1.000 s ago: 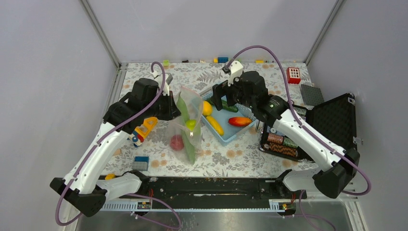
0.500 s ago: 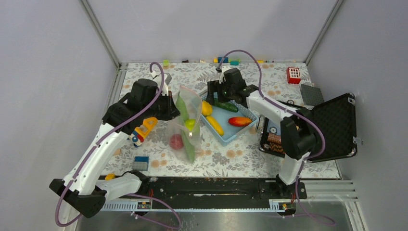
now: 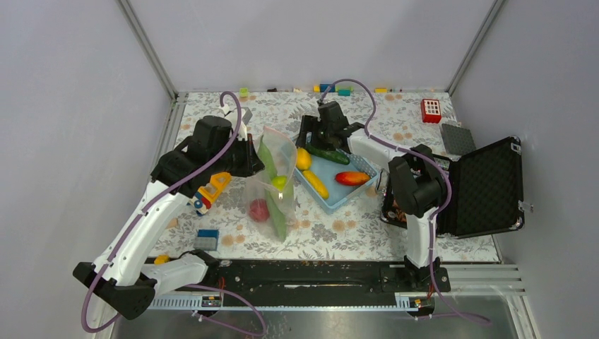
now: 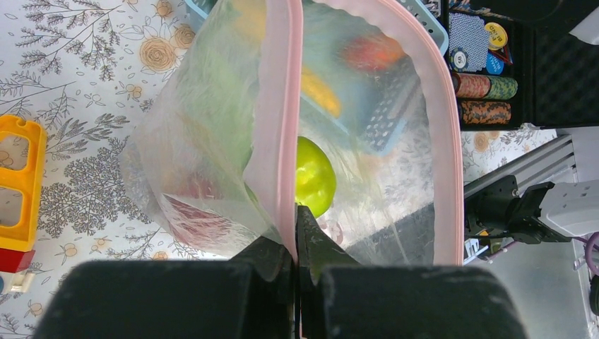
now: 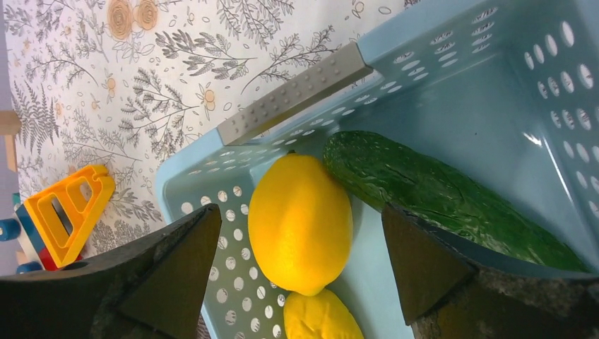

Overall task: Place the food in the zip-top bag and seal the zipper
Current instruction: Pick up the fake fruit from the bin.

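Bag [image 4: 191,141] clear, crinkly, upright; pink zipper [image 4: 275,106] gaping open

Plain grey walls [image 3: 282,42], metal corner posts [image 3: 145,46], floral-patterned tabletop [image 3: 339,233], even light

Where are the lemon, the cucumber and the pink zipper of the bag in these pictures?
lemon [image 5: 300,222], right wrist view, middle of its yellow skin.
cucumber [image 5: 431,191], right wrist view, middle of its green body.
zipper [image 4: 277,106], left wrist view, on the left pink strip, halfway up.
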You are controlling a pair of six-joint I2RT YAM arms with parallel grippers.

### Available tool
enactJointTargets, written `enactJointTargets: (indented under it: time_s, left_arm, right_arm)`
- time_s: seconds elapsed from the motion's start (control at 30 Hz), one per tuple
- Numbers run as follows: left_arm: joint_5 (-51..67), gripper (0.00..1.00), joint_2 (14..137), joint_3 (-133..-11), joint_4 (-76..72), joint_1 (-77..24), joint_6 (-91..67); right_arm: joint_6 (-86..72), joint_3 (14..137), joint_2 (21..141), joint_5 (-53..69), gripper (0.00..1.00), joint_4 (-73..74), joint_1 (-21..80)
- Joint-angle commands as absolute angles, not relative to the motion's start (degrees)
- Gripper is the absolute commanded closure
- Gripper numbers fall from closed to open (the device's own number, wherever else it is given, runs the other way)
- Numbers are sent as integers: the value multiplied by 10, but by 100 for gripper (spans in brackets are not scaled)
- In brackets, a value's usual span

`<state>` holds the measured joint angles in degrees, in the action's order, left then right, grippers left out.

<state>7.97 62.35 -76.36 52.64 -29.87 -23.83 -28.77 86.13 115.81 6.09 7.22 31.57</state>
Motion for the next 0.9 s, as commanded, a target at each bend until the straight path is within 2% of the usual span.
enactJointTargets:
  time_s: [0.0,0.57,0.73,0.87]
  left_arm:
    - [72,100,619,-766,492,-294,-240]
    - [81,100,621,-762,492,-291,-238]
    - [95,100,626,-764,492,-289,-242]
    - [99,100,626,-763,491,-287,-243]
  right_arm:
    - [-334,886,1174,50,9,56,323]
    - [-369,893,1227,17,14,60,343]
    - [-381,882,1227,5,19,56,346]
    - [-379,870,1215,8,31,47,346]
